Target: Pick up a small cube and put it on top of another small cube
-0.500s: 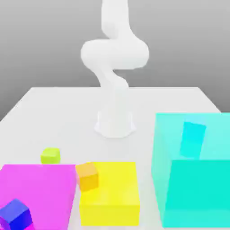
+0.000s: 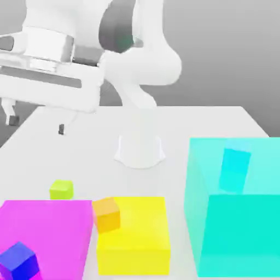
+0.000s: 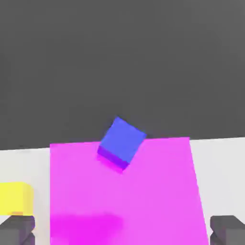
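The lime cube sits on the tabletop just beyond the magenta block, toward the exterior view's left. The fingers hang high above, spread wide and empty. Descending off-centre could nudge the tiny cube away or clip the block's edge.

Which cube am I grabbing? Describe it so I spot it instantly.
Find the big magenta block at the exterior view's lower left. Just behind it, on the bare white table, sits the tiny lime-green cube. Unlike the small orange cube and small dark-blue cube, it rests on no block.
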Controlling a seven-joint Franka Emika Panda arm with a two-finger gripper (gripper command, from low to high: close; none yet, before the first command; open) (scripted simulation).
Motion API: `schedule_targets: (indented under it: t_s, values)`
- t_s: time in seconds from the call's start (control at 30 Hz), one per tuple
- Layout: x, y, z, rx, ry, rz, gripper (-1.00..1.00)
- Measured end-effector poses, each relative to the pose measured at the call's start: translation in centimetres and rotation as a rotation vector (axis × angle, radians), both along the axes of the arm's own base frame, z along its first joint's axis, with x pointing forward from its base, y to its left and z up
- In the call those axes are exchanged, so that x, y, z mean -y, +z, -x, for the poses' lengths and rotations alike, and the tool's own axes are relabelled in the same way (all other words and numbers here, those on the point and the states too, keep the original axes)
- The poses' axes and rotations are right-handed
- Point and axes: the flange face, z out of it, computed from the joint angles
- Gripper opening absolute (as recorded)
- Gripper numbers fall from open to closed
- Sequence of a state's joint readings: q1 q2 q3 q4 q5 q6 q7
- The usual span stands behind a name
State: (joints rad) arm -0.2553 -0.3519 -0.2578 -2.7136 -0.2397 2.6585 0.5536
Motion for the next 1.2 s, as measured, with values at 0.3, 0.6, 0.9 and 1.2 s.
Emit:
schedule_targets:
  t_s: [0.3, 0.6, 0.9, 1.2]
  values:
    - [3.6, -14.7, 11.5, -0.215, -0.044, -0.139, 0.0]
    - [3.6, -21.9, 13.5, -0.245, -0.052, -0.165, 0.0]
    - [3.5, -23.2, 13.7, -0.245, -0.051, -0.171, -1.0]
    - [3.6, -17.2, 13.7, -0.243, -0.056, -0.173, -1.0]
